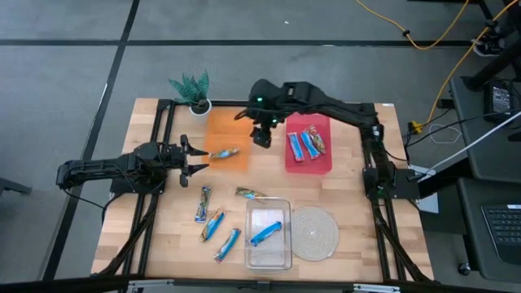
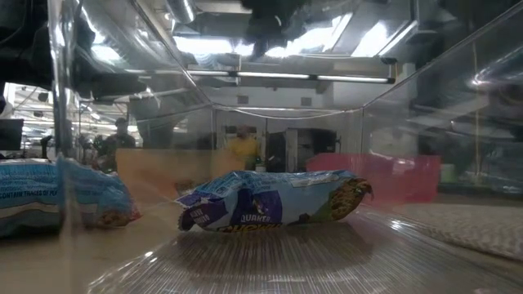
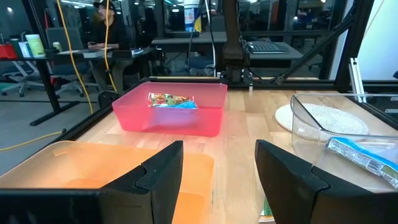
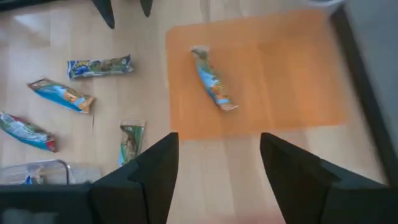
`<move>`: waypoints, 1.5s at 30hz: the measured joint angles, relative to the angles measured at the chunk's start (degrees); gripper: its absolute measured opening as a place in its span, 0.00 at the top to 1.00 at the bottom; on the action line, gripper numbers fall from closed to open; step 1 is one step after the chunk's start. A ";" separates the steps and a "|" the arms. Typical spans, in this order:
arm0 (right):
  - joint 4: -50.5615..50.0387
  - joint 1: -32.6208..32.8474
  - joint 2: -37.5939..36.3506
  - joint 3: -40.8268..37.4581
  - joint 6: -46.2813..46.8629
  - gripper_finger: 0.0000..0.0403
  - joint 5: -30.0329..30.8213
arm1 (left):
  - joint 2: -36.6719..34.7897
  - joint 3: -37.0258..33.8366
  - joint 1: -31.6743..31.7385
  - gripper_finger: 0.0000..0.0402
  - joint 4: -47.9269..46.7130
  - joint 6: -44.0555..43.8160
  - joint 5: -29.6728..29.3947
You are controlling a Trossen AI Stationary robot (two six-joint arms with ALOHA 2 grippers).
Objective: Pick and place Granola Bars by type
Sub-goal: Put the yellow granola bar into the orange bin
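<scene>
My left gripper (image 1: 194, 159) is low at the left side of the table (image 1: 350, 195), reaching toward the orange tray (image 1: 228, 130). Its fingers are spread apart and hold nothing. My right gripper (image 1: 260, 134) hangs above the gap between the orange tray and the red tray (image 1: 309, 159). My right arm stretches in from the right side. Its fingers are spread too, with nothing between them.

The table is light wood with a black frame. A little green plant (image 1: 193, 89) stands at the far corner by the orange tray. A round woven mat (image 1: 314, 232) lies beside the clear tray (image 1: 269, 236).

One bar (image 1: 223, 153) lies in the orange tray. A few bars (image 1: 305, 143) lie in the red tray. One blue bar (image 1: 266, 233) lies in the clear tray. Three more bars (image 1: 213, 224) lie loose on the wood to the left of the clear tray, and one greenish bar (image 1: 250, 194) lies just behind it.

The low view looks through the clear tray, right at the blue bar (image 2: 270, 204), so I can see its wrapper up close. My left wrist view shows the room: desks, chairs, and a person (image 3: 106, 28) sitting far off. The top view shows the whole table, with gray floor and yellow cables (image 1: 440, 37) around it. My right wrist view looks straight down on the bar (image 4: 211, 81) in the orange tray.
</scene>
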 joint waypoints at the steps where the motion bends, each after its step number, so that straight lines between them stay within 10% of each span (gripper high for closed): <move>1: -1.33 0.31 -1.36 0.00 0.00 0.44 1.15 | 0.00 0.00 -0.02 0.52 -0.02 0.02 -0.02; 17: -9.85 10.03 -29.01 -8.66 4.00 0.45 22.08 | 0.00 0.00 0.00 0.52 0.01 0.02 0.00; 24: 11.46 10.67 -53.55 -40.34 3.62 0.45 22.97 | -0.02 0.00 0.00 0.52 -0.01 0.00 -0.02; 32: 52.97 9.14 -76.39 -82.14 -4.78 0.45 10.49 | -0.01 0.01 -0.01 0.52 -0.02 0.01 -0.02; 45: 96.75 2.57 -88.04 -124.08 1.74 0.45 -4.08 | 0.00 0.00 -0.01 0.52 -0.02 0.00 -0.02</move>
